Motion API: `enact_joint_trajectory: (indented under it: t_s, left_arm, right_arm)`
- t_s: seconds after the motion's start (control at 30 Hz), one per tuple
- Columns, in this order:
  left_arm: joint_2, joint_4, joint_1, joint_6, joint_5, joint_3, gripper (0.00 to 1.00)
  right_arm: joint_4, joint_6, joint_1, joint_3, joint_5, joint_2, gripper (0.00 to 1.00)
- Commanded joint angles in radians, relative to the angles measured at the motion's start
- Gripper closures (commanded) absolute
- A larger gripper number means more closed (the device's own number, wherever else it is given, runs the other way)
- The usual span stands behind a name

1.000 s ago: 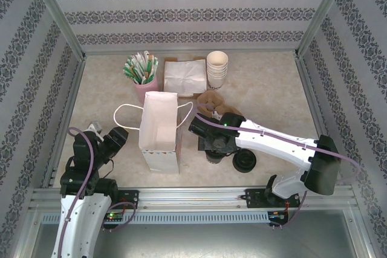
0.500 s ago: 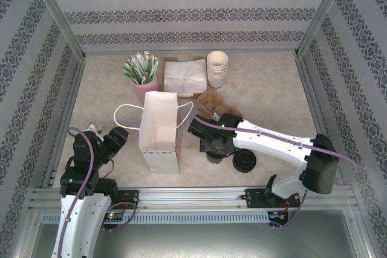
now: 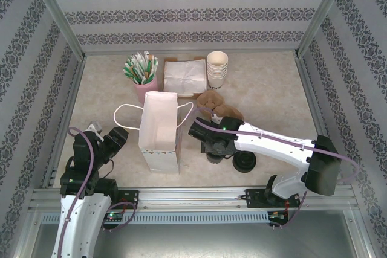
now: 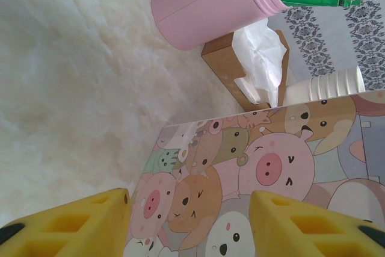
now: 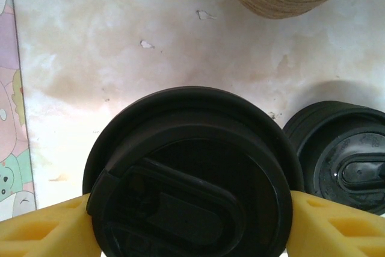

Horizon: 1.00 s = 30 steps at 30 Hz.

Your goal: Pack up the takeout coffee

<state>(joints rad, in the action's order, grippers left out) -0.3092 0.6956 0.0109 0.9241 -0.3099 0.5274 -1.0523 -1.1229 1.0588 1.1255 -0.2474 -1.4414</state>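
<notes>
The takeout coffee (image 5: 192,179), a cup under a round black lid, stands just right of the white paper bag (image 3: 159,130). In the top view the cup (image 3: 213,157) peeks out under my right wrist. My right gripper (image 5: 192,224) reaches down around it, a yellow finger (image 5: 42,230) pressed against each side below the lid rim, shut on the cup. My left gripper (image 4: 189,209) rests near the bag's left side (image 3: 112,140), open and holding nothing, facing the bag's cartoon animal print (image 4: 252,173).
A loose black lid lies right of the cup. Brown cardboard sleeves (image 3: 217,104) sit behind it. At the back stand a pink holder of sticks (image 3: 145,86), a napkin box (image 3: 184,77) and stacked cream cups (image 3: 217,67).
My right wrist has lowered slightly over the cup, uncovering more of the brown sleeves. The left arm has stayed still.
</notes>
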Motion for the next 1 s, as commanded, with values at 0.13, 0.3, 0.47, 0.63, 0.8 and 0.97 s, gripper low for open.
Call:
enact_joint_trajectory:
  t_s: [0.13,0.3,0.47,0.63,0.8,0.97]
  left_arm:
    - [0.012,0.001,-0.014,-0.018,0.006,-0.001,0.45]
    - [0.011,0.004,-0.014,-0.019,0.005,0.004,0.45]
    - [0.012,0.01,-0.014,-0.018,0.004,0.005,0.45]
    - [0.012,0.009,-0.014,-0.016,0.003,0.005,0.45]
    - [0.009,0.007,-0.014,-0.016,0.004,0.006,0.45]
    - [0.009,0.008,-0.014,-0.016,0.002,0.004,0.45]
  right_arm:
    - [0.004,0.023,0.015,-0.095,0.041,-0.068,0.28]
    - [-0.017,0.076,0.01,-0.029,0.012,-0.036,0.26]
    - [-0.021,0.112,0.001,0.009,0.008,-0.009,0.24]
    - [-0.025,0.131,-0.004,0.036,0.0,0.019,0.23]
    - [-0.016,0.137,-0.01,0.043,-0.006,0.041,0.22]
    - [0.001,0.14,-0.015,0.041,-0.004,0.063,0.18]
